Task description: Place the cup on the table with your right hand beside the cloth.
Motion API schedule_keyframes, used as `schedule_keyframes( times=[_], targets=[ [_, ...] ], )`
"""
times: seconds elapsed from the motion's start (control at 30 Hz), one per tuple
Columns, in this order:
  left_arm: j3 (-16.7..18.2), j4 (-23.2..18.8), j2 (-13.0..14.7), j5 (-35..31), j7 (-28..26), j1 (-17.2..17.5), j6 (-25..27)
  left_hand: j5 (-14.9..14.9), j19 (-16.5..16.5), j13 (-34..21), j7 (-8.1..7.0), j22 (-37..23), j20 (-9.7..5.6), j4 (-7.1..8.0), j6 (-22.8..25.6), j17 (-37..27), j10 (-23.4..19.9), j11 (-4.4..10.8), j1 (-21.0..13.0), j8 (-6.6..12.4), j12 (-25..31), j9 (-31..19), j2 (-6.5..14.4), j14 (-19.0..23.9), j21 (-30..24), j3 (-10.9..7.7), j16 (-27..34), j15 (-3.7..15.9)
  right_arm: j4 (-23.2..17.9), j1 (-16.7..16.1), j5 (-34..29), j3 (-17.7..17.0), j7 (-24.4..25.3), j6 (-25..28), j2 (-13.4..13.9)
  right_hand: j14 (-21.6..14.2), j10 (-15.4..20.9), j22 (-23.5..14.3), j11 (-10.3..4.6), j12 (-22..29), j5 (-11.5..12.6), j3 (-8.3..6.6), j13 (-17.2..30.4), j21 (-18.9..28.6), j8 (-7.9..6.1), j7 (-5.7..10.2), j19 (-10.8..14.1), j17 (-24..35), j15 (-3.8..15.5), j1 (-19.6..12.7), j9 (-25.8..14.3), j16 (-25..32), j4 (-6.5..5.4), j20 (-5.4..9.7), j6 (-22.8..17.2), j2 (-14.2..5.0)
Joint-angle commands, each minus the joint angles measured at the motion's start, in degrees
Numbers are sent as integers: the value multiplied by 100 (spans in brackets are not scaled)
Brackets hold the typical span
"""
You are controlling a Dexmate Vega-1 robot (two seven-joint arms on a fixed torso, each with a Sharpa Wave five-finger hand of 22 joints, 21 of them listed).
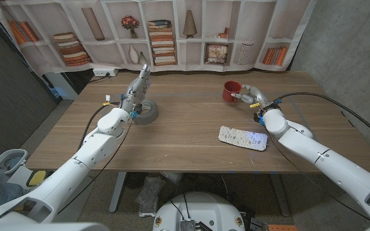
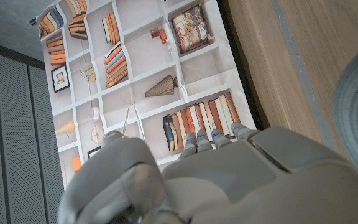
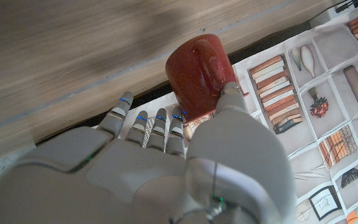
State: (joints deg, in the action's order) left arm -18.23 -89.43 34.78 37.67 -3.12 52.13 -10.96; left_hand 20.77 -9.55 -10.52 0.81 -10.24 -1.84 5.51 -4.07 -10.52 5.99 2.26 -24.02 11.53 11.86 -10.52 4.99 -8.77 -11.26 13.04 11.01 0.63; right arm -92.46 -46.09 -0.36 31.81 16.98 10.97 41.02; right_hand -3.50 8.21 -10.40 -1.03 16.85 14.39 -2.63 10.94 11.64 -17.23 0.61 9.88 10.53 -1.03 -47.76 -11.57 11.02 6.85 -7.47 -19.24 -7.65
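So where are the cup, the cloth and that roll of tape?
cup (image 1: 230, 90), head view, on its red side wall.
cloth (image 1: 242, 137), head view, on its patterned middle.
tape (image 1: 148, 111), head view, on the grey roll's rim.

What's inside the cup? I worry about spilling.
The cup is red, and the right hand grips it. Its inside is visible: the head view looks into it, and it seems empty.

Right hand (image 1: 250, 95) — fingers (image 3: 166, 127) curled; left hand (image 1: 137, 90) — fingers up.
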Motion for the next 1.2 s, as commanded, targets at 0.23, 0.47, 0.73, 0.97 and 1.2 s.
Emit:
schedule_keyframes(
  times=[0.23,0.47,0.73,0.97,1.2],
  targets=[
    [41,-31,32,14,-19,50,-13,-14,-158,-30,6,-27,-153,7,11,-13,-1,8,-65,-11,-17,-24,47,6,-40,44,-14,-2,123,113,-8,96,-114,248,-48,-58,66,-19,-17,-17,-26,-35,4,-1,-29,834,36,18,17,18,-35,17,5,-25,-924,-45],
    [40,-46,49,20,-17,54,20,-16,-132,-30,24,-27,-153,8,57,-13,-16,-19,-70,6,-12,-24,52,25,-50,53,-8,-8,160,164,-7,143,-160,338,-46,-57,71,-19,-18,-21,-39,-38,4,1,-19,829,41,18,16,24,-37,13,0,-33,-928,-47],
    [38,-67,46,13,-37,46,34,-17,-117,-30,25,-27,-152,8,65,-13,-20,-15,-74,6,-11,-24,55,44,-55,60,-1,-23,238,232,-58,209,-160,389,-58,-58,77,-19,-21,-25,-51,-46,4,1,-12,833,43,18,25,21,-39,9,0,-29,-939,-50],
    [39,-75,42,11,-47,40,38,-18,-114,-30,22,-27,-155,8,59,-13,-17,-20,-77,2,-13,-24,57,39,-55,66,-4,-22,263,278,-73,247,-190,449,-56,-62,86,-19,-16,-28,-62,-50,5,-1,-6,829,39,17,23,20,-41,6,0,-30,-954,-48],
    [20,-5,5,13,-12,16,0,-19,-117,-31,24,-27,-150,7,54,-13,-20,-9,-82,-1,-12,-24,60,38,-54,71,-6,-22,273,297,-67,264,-208,513,-51,-69,93,-19,-16,-31,-71,-56,5,-2,2,829,39,17,23,17,-43,6,1,-28,-957,-49]
  ],
)
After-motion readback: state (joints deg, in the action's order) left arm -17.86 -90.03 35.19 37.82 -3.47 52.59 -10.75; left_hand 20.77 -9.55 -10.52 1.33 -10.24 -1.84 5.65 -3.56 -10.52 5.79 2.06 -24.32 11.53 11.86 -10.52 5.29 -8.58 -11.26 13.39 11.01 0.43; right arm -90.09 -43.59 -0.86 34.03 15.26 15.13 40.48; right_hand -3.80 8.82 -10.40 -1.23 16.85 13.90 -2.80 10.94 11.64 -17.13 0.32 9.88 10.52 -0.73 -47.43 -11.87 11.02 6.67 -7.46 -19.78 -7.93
